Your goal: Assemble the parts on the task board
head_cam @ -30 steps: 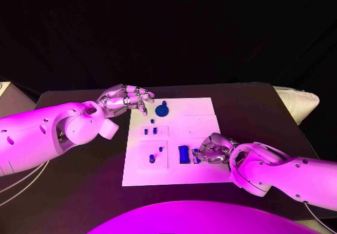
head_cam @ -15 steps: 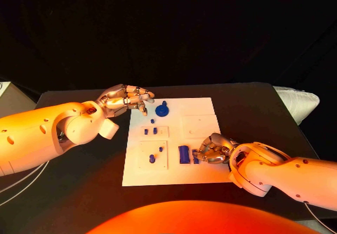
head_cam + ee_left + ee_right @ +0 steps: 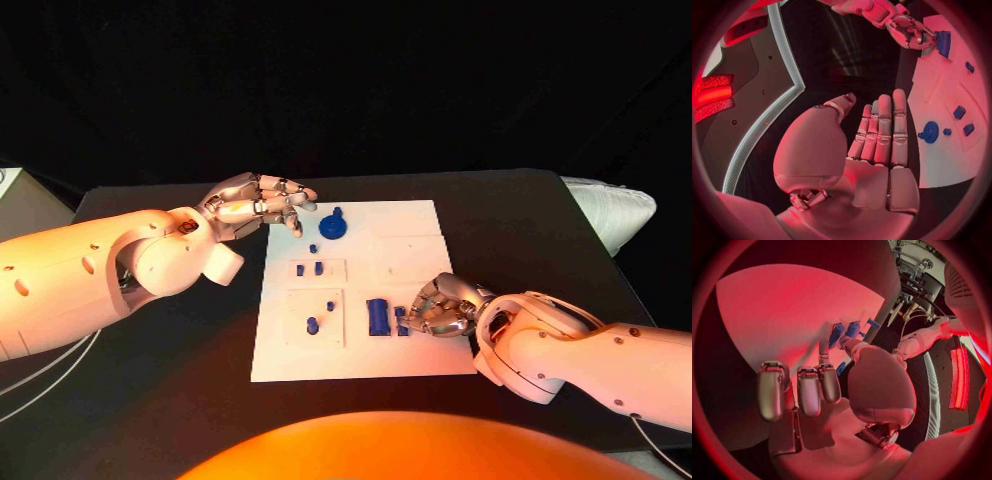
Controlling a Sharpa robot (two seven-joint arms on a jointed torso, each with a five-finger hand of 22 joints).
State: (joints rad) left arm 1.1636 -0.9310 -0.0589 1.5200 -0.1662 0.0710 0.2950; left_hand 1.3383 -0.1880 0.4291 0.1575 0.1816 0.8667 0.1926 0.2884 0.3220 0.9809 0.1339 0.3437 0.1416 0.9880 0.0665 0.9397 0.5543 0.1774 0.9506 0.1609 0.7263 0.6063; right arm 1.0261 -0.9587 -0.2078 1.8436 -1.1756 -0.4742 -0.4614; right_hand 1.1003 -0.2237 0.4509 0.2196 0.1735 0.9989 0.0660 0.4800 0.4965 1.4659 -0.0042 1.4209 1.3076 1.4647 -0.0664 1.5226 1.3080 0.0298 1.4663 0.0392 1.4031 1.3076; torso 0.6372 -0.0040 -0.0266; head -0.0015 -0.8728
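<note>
At the board's (image 3: 411,225) right edge, your right hand (image 3: 440,307) is curled down beside the long blue block (image 3: 378,316), with a small blue piece (image 3: 401,318) just off its fingertips; whether it pinches that piece I cannot tell. This looks like the pick or seating step for that piece, so next you need a firm hold and a straight lowering into its slot. Your left hand (image 3: 263,204) hovers at the board's far left corner, fingers partly curled and together, holding nothing, near the round knob part (image 3: 333,226). The other small parts (image 3: 307,268) lie between the two hands, well apart from either.
</note>
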